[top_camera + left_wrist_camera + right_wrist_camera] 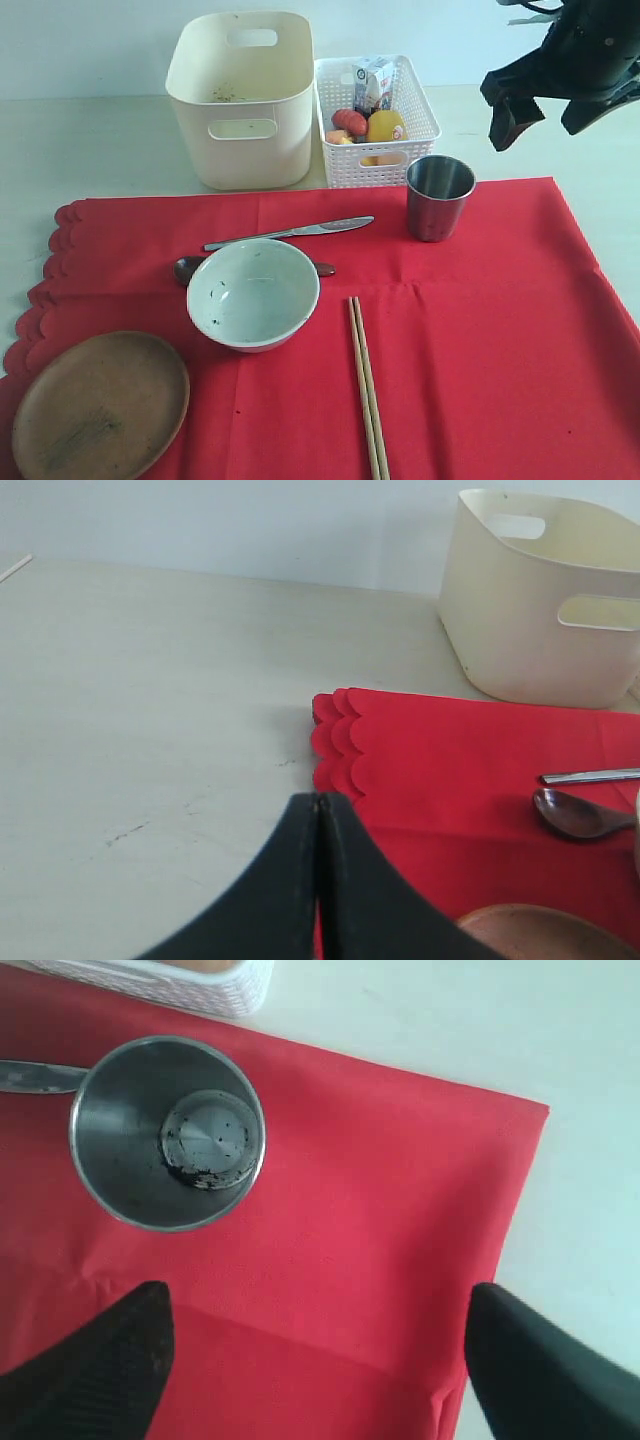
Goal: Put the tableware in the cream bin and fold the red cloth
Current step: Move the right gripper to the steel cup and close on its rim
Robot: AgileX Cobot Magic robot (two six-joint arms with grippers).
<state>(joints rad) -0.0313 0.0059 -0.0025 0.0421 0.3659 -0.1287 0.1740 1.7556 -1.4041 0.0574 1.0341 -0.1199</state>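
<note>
Red cloth (480,330) flat on table (100,140), scalloped edge left in exterior view. On it: white bowl (253,293), wooden plate (100,405), steel cup (438,197), knife (290,232), dark spoon (186,268), chopsticks (366,400). Cream bin (245,150) behind cloth. Right gripper (540,125) spread wide, empty, raised near cup. Left gripper (318,805) pinched closed, empty.

Steel cup (439,196) brushed – plate (100,405) wood, probably matt.

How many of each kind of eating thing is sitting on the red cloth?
bowl: 1
plate: 1
cup: 1
knife: 1
spoon: 1
chopsticks: 2
Total: 7
</note>
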